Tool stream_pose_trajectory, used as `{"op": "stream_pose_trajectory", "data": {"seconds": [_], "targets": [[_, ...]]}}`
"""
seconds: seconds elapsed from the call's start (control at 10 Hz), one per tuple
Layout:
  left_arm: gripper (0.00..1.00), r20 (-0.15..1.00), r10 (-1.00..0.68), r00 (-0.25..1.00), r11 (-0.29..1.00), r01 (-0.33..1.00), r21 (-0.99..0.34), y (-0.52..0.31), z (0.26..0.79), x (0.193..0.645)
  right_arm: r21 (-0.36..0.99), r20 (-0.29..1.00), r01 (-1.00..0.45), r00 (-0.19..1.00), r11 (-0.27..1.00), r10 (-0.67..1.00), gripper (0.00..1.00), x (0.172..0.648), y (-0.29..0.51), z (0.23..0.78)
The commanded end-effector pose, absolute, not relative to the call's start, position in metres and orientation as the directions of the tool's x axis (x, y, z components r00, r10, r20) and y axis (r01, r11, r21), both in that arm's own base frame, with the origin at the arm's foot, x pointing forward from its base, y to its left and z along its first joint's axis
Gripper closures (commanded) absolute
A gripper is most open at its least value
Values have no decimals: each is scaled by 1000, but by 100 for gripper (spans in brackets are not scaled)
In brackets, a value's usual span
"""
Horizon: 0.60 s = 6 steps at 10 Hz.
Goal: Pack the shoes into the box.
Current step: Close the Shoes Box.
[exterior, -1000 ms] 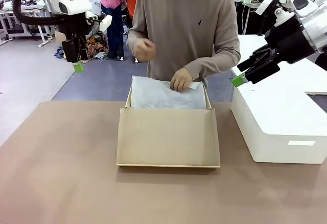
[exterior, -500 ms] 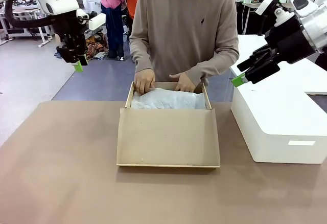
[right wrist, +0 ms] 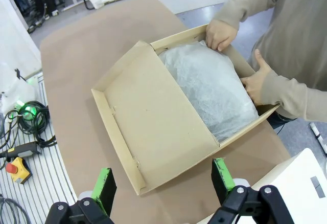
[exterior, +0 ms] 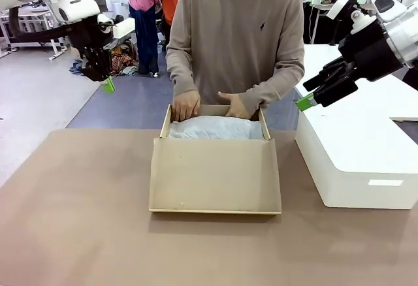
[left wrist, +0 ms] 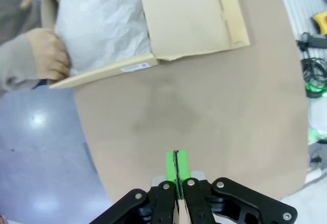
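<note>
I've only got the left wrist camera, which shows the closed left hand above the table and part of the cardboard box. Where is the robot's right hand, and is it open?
Observer: The right hand hangs in the air to the right of the cardboard box, jaws wide open and empty.
Operator: Anything on the table on that side?
Observer: A bigger white box stands to the right of the cardboard one, apart from it.
Operator: What's inside the cardboard one?
Observer: Crinkled white paper mounds over the whole compartment; whatever lies under it is hidden.
</note>
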State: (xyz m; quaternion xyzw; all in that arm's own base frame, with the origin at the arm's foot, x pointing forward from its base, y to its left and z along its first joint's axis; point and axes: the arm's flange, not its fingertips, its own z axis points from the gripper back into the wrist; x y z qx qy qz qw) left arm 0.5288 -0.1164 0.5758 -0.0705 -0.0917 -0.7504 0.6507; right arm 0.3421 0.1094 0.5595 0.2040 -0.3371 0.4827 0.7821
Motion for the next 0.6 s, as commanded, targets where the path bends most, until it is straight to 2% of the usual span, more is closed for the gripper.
{"op": "stream_pose_trajectory", "data": {"seconds": [0.0, 0.2, 0.3, 0.4, 0.5], "targets": [[100, 279, -950, -142, -151, 989, -11, -110, 579, 531, -7, 744, -904, 281, 427, 606, 0, 345, 108, 558], [100, 264, -956, -128, -136, 991, -14, -110, 577, 533, -7, 744, -904, 281, 427, 606, 0, 345, 108, 558], [100, 152, -984, -95, -97, 995, -2, -111, 579, 532, -7, 744, -904, 281, 427, 606, 0, 345, 108, 558], [100, 247, -960, -130, -137, 990, -11, -114, 572, 529, -7, 744, -904, 281, 427, 606, 0, 345, 108, 558], [100, 247, -960, -130, -137, 990, -11, -114, 572, 529, -7, 744, -904, 281, 427, 606, 0, 345, 108, 558]]}}
